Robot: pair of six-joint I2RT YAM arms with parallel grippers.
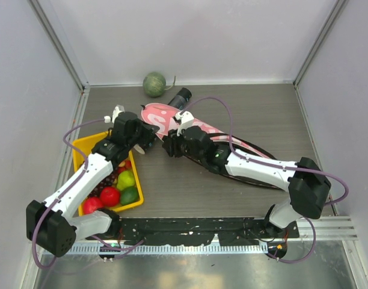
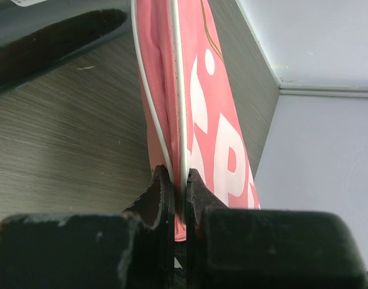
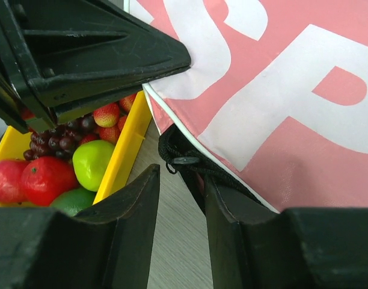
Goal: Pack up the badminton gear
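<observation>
step in hand, by my reading: working the zip of the large pink fabric racket bag [image 1: 159,115] with white "sport" lettering. it is mid-table, slanting from far left to near right, its far-left end held up off the table. cannot tell if the zip run is open or shut. no rackets or shuttlecocks in view, possibly inside.

left gripper [image 2: 181,186]: jaws pressed together on the bag's rim, pinching the white piping [image 2: 177,90] and the thin pink cloth beside it. looks like a bracing hold.

right gripper [image 3: 183,177]: jaws apart, nothing between the pads. the small black zip pull [image 3: 185,161] sits just past the tips, on a dark zip band under the bag's edge.

long black tube [image 1: 181,95]: outside the bag, at its far end, touching or just beside it.

next move calls for: ease the right jaws forward over the pull, close on that small tab alone and not the cloth, then draw along the seam while the left hold keeps the edge taut. risk: the pull is small and may slip.

textures: bag cloth smooth, limp, slightly glossy, corded piping. table [image 2: 64,144] grey wood-grain, matte. yellow plastic tray [image 3: 127,150] of glossy fruit just left of the bag, and a round green melon [image 1: 154,84] at the far wall. neither is gear.
</observation>
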